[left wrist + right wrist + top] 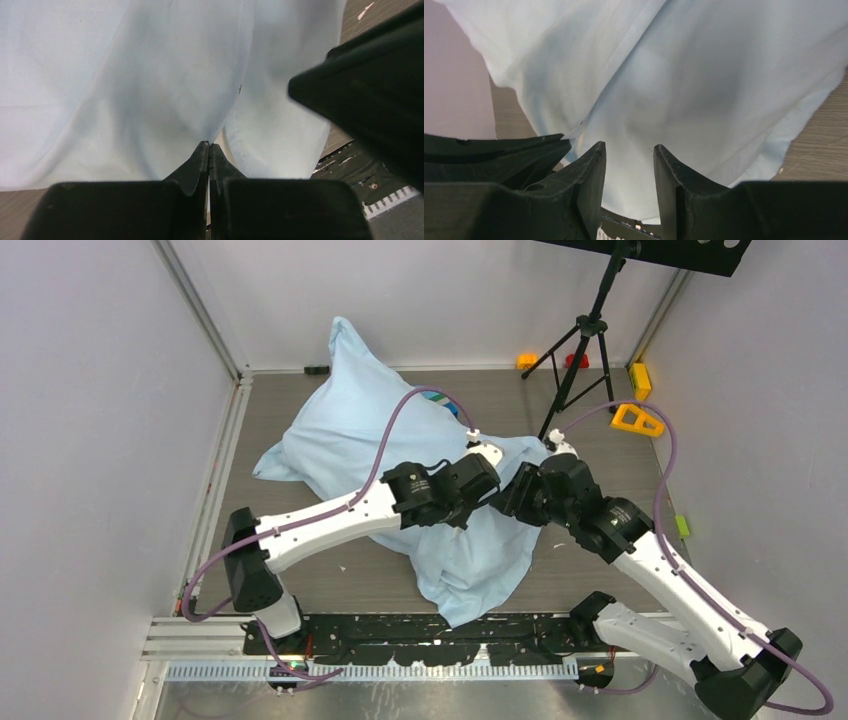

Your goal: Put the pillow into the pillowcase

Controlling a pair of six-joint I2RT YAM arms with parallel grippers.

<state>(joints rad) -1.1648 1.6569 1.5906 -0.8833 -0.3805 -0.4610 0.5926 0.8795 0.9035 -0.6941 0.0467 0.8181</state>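
The light-blue pillowcase lies wrinkled across the middle of the table, bulging at the back and trailing flat toward the front edge. The white pillow does not show; the cloth hides it. My left gripper is over the cloth's right part. In the left wrist view it is shut, with the pillowcase pinched at its tips. My right gripper faces it closely. In the right wrist view it is open, with the pillowcase hanging just beyond the fingertips.
A black tripod stands at the back right. Orange, yellow and red blocks lie near it. A blue-green block peeks out behind the cloth. Grey walls close in on three sides.
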